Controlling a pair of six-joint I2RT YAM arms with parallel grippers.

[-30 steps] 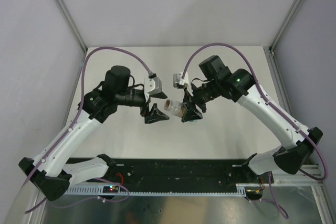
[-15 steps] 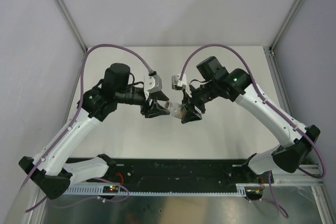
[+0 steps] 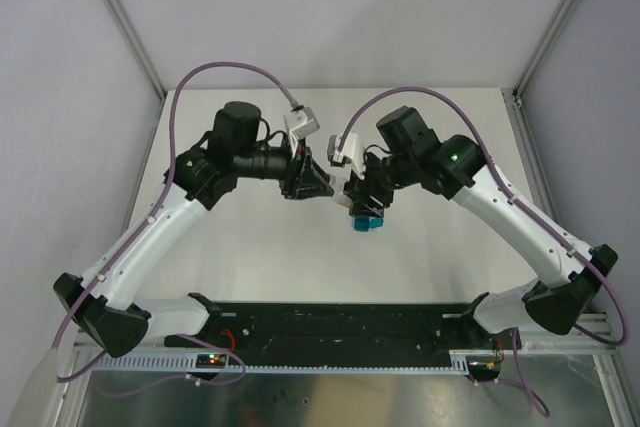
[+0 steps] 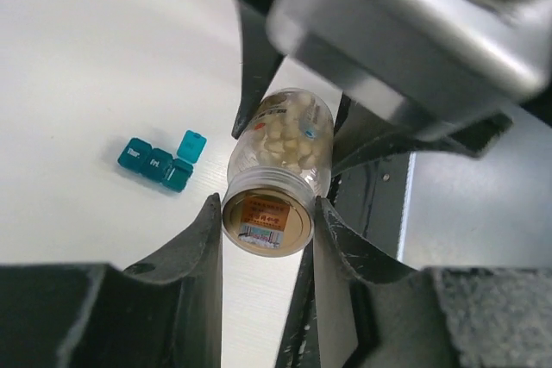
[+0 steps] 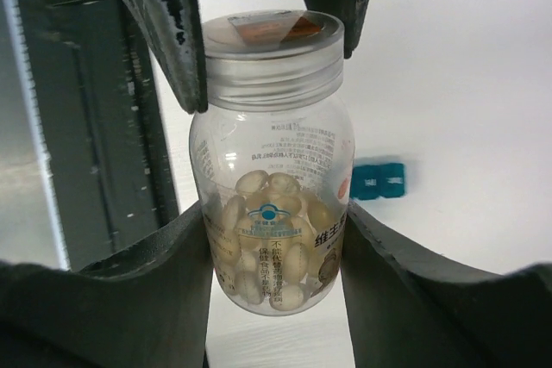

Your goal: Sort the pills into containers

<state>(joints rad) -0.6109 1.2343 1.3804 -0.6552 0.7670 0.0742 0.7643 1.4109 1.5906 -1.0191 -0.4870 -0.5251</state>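
Note:
A clear bottle (image 5: 274,170) holding pale oval pills (image 5: 272,239) hangs above the table between both grippers. My right gripper (image 5: 276,217) is shut on the bottle's body. My left gripper (image 4: 267,213) is shut on its clear screw cap (image 4: 267,223), which has an orange label. The containers (image 4: 159,163) are a teal strip lying on the table, with one lid (image 4: 191,144) standing open. In the top view the containers (image 3: 365,223) lie just below the right gripper (image 3: 360,195), and the left gripper (image 3: 312,185) meets it from the left.
A black rail (image 3: 340,327) carrying the arm bases runs along the near table edge. Grey walls stand on both sides, with a metal post (image 3: 120,22) at the back left. Purple cables (image 3: 230,72) arch over the arms.
My left gripper moved right to the bottle and shut on its cap. Both grippers shifted slightly toward the back with the bottle. The teal containers now show below the right gripper.

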